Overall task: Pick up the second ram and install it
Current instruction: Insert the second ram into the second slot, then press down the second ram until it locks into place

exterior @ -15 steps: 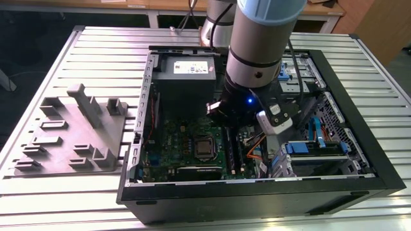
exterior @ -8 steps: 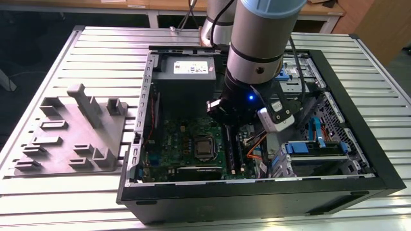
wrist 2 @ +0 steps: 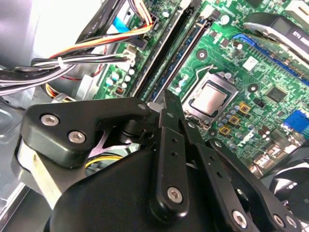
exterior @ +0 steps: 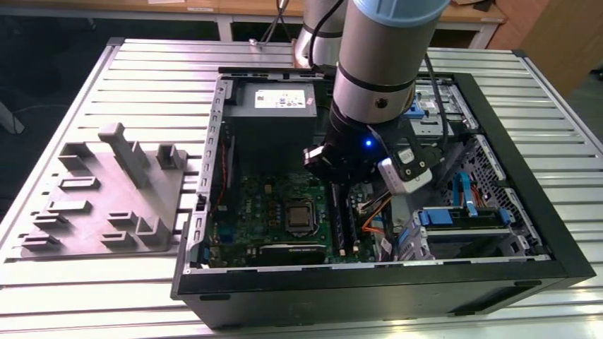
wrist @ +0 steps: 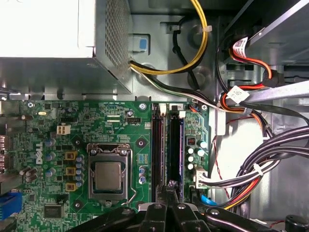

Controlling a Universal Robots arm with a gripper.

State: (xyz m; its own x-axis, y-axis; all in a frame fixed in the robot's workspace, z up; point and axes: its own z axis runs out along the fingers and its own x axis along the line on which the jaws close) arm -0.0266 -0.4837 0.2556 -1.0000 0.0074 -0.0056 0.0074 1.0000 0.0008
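- Standing on a ribbed metal table (exterior: pixel 141 78), an open black computer case (exterior: pixel 527 233) has the arm (exterior: pixel 377 63) reaching down into it from above.
- To the exterior view's left of the case, a grey moulded fixture tray (exterior: pixel 104 191) lies on the same table, well apart from the arm.
- Inside the case lies the green motherboard (wrist: pixel 58 150), with a grey power supply (wrist: pixel 48 29) against the far wall and bundles of black, yellow and orange cables (wrist: pixel 270 159) beside the board.
- The processor socket (wrist: pixel 108 174) sits near the middle of the motherboard, its metal lid bare.
- The gripper (wrist: pixel 170 191) hangs just above the memory slots (wrist: pixel 166 145), which run beside the socket; its black fingers (wrist 2: pixel 170 125) are drawn close together at the tips.
- The second ram (wrist: pixel 175 150), a long dark strip, stands in the slot nearer the cables, directly under the fingertips.
- Whether the fingers are clamping the strip or only resting close over its upper edge, I cannot tell.
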